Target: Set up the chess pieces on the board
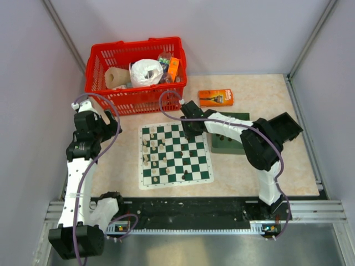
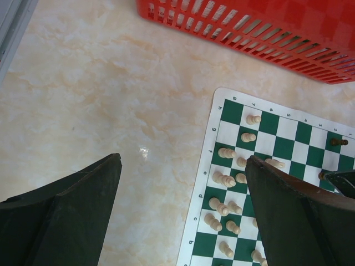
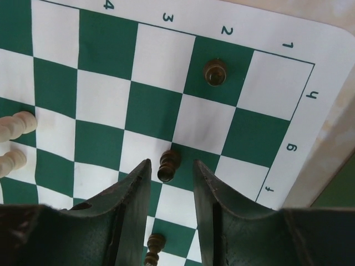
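Observation:
The board [image 1: 145, 185] lies at the table's middle, with cream chess pieces [image 1: 150, 152] spread over its left side and a few dark pieces [image 1: 186, 176] on the right. My right gripper [image 1: 191, 133] hangs over the board's far right corner. In the right wrist view it [image 3: 172, 164] is open, and a dark pawn [image 3: 168, 164] stands between its fingertips with a gap on each side. Two more dark pawns [image 3: 214, 71] stand nearby. My left gripper [image 2: 183, 159] is open and empty over bare table, left of the board [image 2: 219, 119].
A red basket [image 1: 133, 55] with rolls and packets stands behind the board. An orange box [image 1: 215, 98] lies at the back right. A dark green tray [image 1: 222, 145] with dark pieces sits right of the board, under my right arm.

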